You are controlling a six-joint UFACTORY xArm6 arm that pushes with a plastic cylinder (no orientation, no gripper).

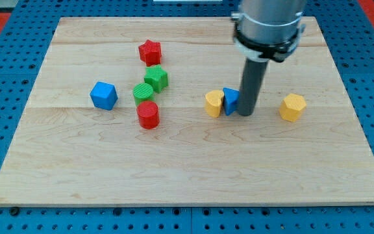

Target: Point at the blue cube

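Observation:
The blue cube (103,95) sits at the view's left on the wooden board (187,169). My tip (246,114) is far to its right, near the board's middle right. The tip touches the right side of a second blue block (230,101), partly hidden by the rod, shape unclear.
A yellow block (214,103) stands just left of the second blue block. A yellow hexagon-like block (292,106) lies to the tip's right. A red star (149,52), a green star (156,78), a green cylinder (143,93) and a red cylinder (148,114) cluster right of the blue cube.

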